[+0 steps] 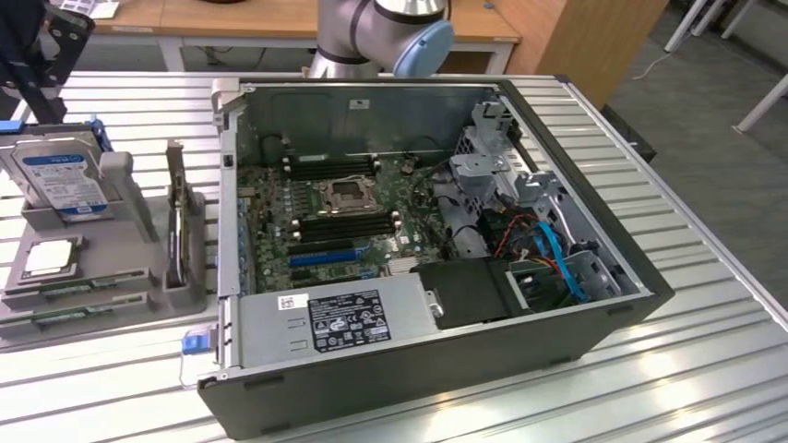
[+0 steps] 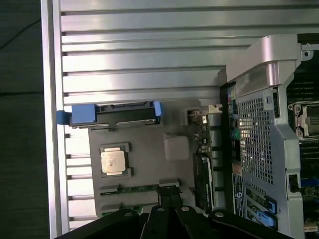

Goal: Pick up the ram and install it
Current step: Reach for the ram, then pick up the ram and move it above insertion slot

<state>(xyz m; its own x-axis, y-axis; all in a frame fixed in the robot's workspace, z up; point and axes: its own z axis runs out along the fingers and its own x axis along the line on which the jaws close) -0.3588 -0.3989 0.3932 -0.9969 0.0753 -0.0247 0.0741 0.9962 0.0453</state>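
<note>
Two green ram sticks [image 1: 77, 288] stand on edge in slots at the near end of the grey holder tray [image 1: 124, 277], at the exterior view's left. In the wrist view one ram stick [image 2: 132, 189] shows as a thin green strip beside the black fingertips. My gripper [image 2: 169, 194] hangs above the tray with its fingers pressed together and nothing between them. Its dark body [image 1: 37, 74] shows at the exterior view's upper left, well above the tray. The open computer case [image 1: 591, 277] holds the motherboard with black memory slots [image 1: 351, 224] beside the processor socket [image 1: 345, 194].
The tray also carries a blue-labelled hard drive [image 1: 62, 180], a square silver processor [image 1: 50, 258] and an upright card [image 1: 183, 231]. The arm's base [image 1: 369, 37] stands behind the case. A power supply [image 1: 351, 323] and cables [image 1: 555, 258] fill the case's near end.
</note>
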